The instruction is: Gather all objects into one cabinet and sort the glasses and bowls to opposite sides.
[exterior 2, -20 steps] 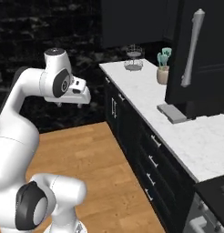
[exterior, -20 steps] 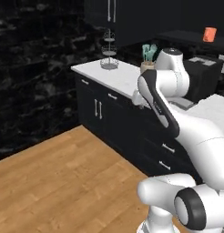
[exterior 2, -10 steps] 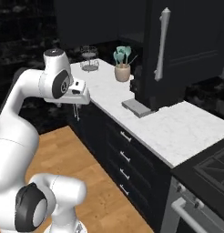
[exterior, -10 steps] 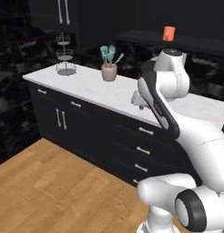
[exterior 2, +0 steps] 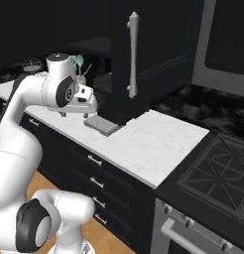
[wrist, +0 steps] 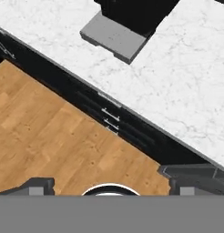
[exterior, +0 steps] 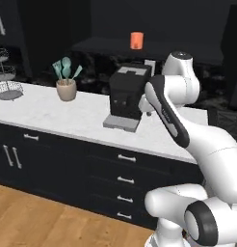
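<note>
White marble counter (exterior: 67,113) (coffee machine (exterior: 127,96), utensil pot (exterior: 66,89)).

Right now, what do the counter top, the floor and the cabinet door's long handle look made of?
The counter top looks like polished white marble or a stone imitation: pale with fine grey veins. The floor looks like warm wood planks, with visible grain and board seams, matte. The long bar handle on the cabinet door looks like brushed silver metal, light against the black matte door; the render leaves this open.

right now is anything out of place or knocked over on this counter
Nothing is spilled or tipped. The orange cup stands upright, alone on the dark shelf above the coffee machine; the utensil pot is upright on the white counter.
</note>
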